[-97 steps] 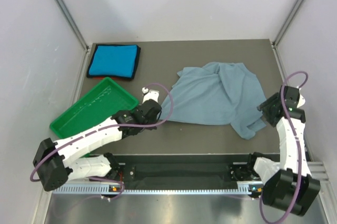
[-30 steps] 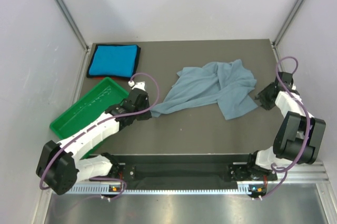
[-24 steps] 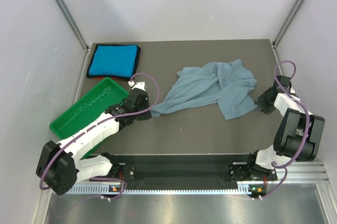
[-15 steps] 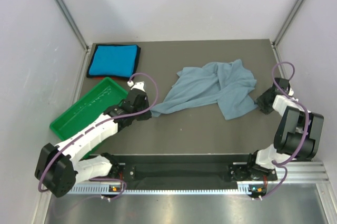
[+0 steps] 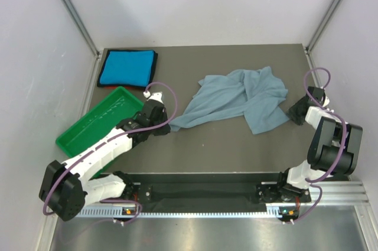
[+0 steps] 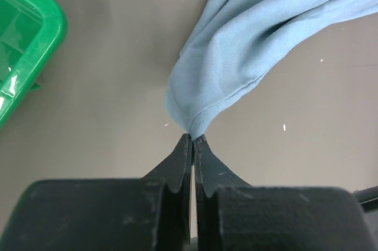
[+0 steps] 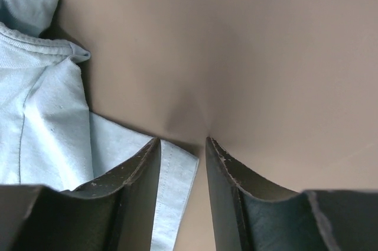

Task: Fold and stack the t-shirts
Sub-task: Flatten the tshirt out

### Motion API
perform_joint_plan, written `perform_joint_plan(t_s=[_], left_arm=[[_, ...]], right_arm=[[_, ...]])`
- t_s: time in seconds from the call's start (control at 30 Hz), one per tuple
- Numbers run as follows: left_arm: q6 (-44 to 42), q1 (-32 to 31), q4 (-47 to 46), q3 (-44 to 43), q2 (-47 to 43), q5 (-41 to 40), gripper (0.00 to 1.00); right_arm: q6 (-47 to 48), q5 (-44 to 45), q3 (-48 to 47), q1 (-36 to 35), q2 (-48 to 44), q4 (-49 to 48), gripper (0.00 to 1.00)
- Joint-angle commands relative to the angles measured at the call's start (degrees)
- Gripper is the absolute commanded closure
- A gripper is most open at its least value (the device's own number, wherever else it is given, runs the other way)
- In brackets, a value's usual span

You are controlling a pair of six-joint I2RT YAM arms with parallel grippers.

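Note:
The grey-blue t-shirt [image 5: 236, 100] lies crumpled across the middle of the table, stretched toward the left arm. My left gripper [image 5: 168, 126] is shut on its left corner [image 6: 218, 50], pinched at the fingertips [image 6: 193, 139]. My right gripper [image 5: 293, 113] is open at the shirt's right edge, and a hemmed corner [image 7: 174, 186] lies between its fingers [image 7: 183, 142]. The turquoise t-shirt [image 5: 126, 68] with dark edging lies folded at the far left corner.
A green plastic tray [image 5: 100, 120] sits at the left beside my left arm; its corner shows in the left wrist view [image 6: 23, 56]. White walls and metal frame posts enclose the dark table [image 5: 224, 144].
Since 3.2 s ago the left gripper has held the shirt's left corner, barely moving. The right gripper moved up to the shirt's right edge; little moved in the last second.

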State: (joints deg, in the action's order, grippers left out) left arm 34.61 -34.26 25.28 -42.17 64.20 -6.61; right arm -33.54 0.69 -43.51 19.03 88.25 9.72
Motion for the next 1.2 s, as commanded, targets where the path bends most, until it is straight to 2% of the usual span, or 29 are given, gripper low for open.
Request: perform_joint_plan(t_s=[0.0, 0.87, 1.03, 1.13, 1.17], left_arm=[[0.4, 0.2, -2.1, -0.7, -1.5, 0.8, 1.0], [0.4, 0.2, -2.0, -1.1, -1.4, 1.3, 1.0], [0.7, 0.2, -3.0, -1.1, -1.5, 2.3, 1.0], [0.4, 0.2, -2.8, -1.5, -1.0, 2.7, 1.0], [0.3, 0.2, -2.8, -1.5, -1.0, 2.6, 1.0]], right_arm=[[1.5, 0.1, 1.6, 0.7, 0.4, 4.8, 0.61], [3.8, -2.4, 3.9, -0.7, 0.3, 5.2, 0.64], [4.2, -2.7, 3.0, -0.7, 1.0, 5.5, 0.73], [4.4, -2.8, 2.6, -0.7, 1.3, 5.3, 0.8], [4.5, -2.7, 2.6, -0.7, 1.4, 5.2, 0.85]])
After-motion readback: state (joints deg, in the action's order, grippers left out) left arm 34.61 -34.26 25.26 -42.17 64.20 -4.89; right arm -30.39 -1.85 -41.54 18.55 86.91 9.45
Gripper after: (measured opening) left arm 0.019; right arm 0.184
